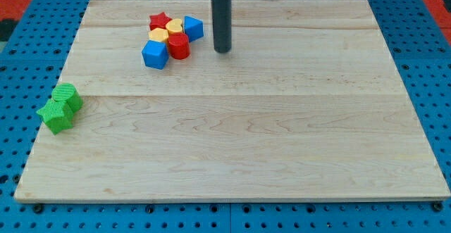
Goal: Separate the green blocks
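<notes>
Green blocks — two of them — sit at the view's left edge of the wooden board (232, 148), about halfway down. One is a green star (56, 114), lower and more to the left; the other is a rounder green block (68, 95), whose exact shape I cannot make out, just above and to the right. They touch each other, so the pair makes a short line that runs from lower left to upper right. Neither block has a clear long axis of its own.

Well apart from them, near the view's top, is a tight cluster of six blocks: a red star (161, 20), a yellow block (175, 27), another yellow block (159, 36), a blue cube (155, 53), a red cylinder (178, 46) and a second blue block (192, 27). They all touch their neighbours.

My tip (223, 51) is just to the right of this cluster, close to the red cylinder but not touching any block — the rod stands upright. It is far from the green pair.

No writing or label is readable on the blocks or the board. Around the board there is a blue perforated surface (423, 71).
</notes>
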Controlling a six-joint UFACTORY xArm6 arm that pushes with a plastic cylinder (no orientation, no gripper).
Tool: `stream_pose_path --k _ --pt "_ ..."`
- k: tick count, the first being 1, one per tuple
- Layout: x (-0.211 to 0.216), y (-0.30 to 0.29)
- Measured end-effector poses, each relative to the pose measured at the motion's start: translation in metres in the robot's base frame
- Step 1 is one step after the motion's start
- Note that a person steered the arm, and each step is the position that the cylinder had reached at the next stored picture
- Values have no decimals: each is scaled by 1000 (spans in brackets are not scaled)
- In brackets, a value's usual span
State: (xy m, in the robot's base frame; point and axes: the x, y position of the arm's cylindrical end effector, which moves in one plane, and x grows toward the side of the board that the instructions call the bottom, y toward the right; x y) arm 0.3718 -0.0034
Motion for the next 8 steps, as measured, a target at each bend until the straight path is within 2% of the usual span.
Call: stream_pose_path --k 1,2,3,4,6,7,8 --pt "123 -49" --pt "213 -152" --pt "235 -290" --pt "214 -300" --pt "98 -264" --pt "63 -228" --pt "56 -209"
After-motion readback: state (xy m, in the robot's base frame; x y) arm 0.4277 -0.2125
